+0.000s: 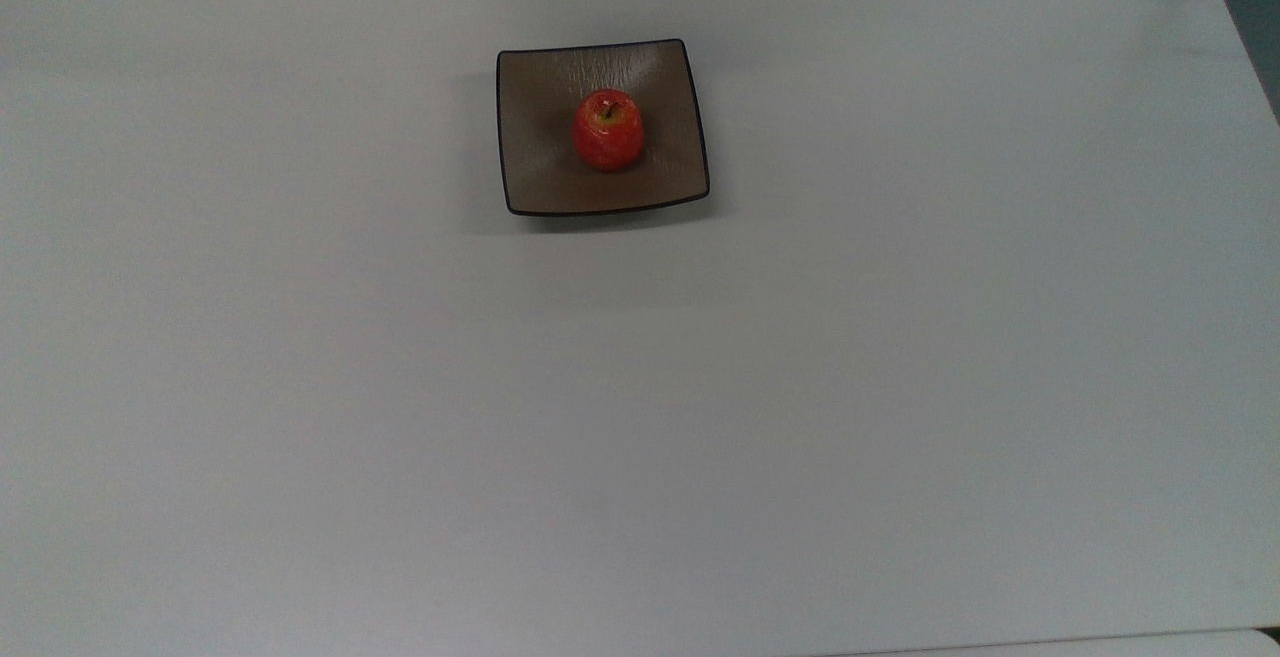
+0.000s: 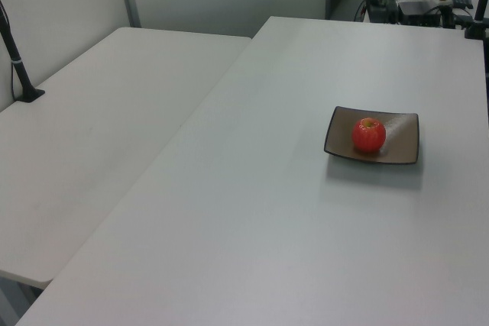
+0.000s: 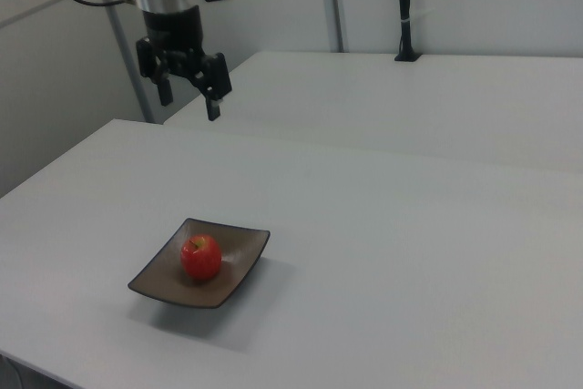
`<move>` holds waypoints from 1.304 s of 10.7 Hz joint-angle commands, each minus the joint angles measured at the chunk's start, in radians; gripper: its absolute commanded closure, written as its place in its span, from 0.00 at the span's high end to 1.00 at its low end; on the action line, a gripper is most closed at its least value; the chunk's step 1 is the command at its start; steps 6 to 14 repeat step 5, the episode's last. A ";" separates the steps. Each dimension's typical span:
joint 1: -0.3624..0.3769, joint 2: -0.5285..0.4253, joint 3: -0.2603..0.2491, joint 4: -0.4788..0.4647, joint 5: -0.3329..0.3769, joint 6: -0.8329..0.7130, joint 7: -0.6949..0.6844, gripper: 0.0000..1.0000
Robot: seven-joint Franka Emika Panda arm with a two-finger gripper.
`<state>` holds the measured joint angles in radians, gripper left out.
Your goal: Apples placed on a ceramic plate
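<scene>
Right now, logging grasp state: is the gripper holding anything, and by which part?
Nothing. The gripper hangs open and empty; the apple sits on the ceramic plate.

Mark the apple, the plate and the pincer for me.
apple (image 1: 608, 132), top view, middle of its red skin.
plate (image 1: 540, 162), top view, bare brown floor beside the apple.
pincer (image 3: 189, 100), right view, midway between its two open fingertips, raised above the table.

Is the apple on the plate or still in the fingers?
On the plate. The apple sits stem-up near the middle of the ceramic plate; the gripper hangs open and empty, high above the table in the right view.
</scene>
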<state>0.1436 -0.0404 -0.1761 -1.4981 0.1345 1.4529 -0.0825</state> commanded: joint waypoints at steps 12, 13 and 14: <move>-0.006 0.004 0.015 -0.120 -0.019 0.270 -0.071 1.00; -0.006 0.004 0.015 -0.120 -0.019 0.270 -0.071 1.00; -0.006 0.004 0.015 -0.120 -0.019 0.270 -0.071 1.00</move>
